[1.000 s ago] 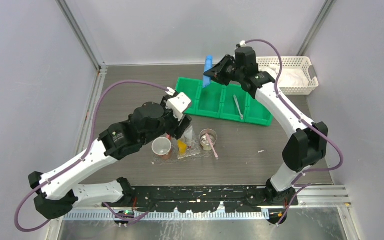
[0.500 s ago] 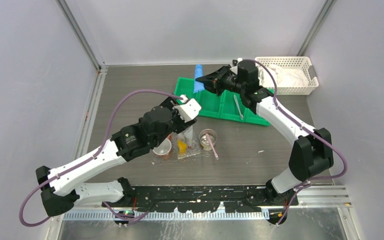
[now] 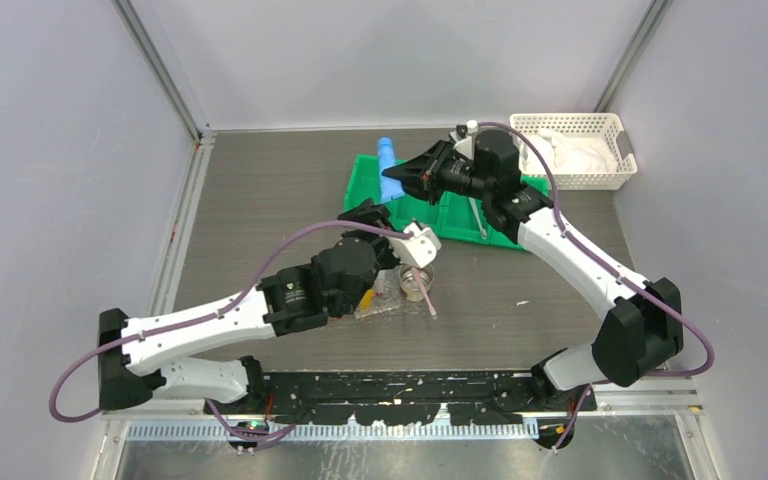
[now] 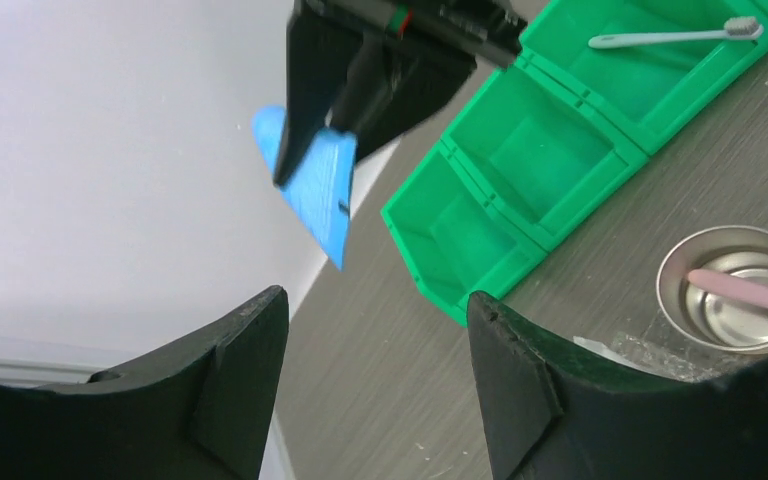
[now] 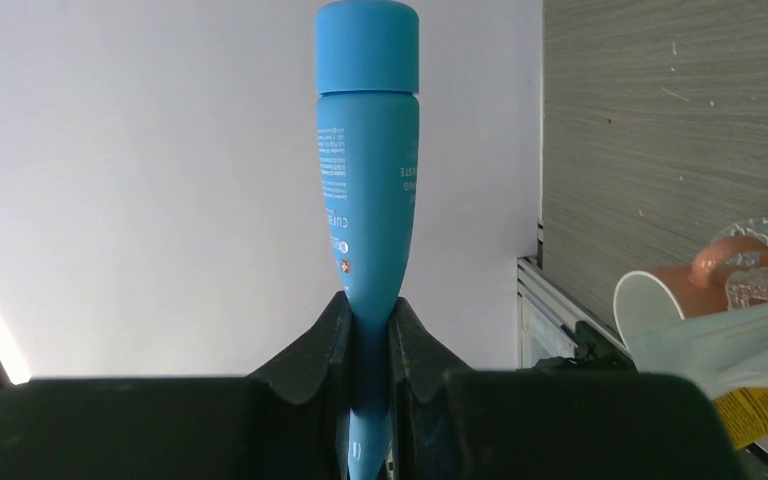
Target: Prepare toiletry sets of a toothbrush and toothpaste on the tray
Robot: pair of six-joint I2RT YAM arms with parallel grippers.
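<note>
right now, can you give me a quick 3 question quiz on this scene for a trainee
1. Fill in: the pink toothbrush rests in the ___; the grey toothbrush lies in the ___.
2. What is the right hand shut on? A) pink toothbrush B) blue toothpaste C) grey toothbrush
3. True or false: the left hand holds a toothbrush.

Key
1. metal cup; green bin
2. B
3. False: it is open with nothing between its fingers.
</note>
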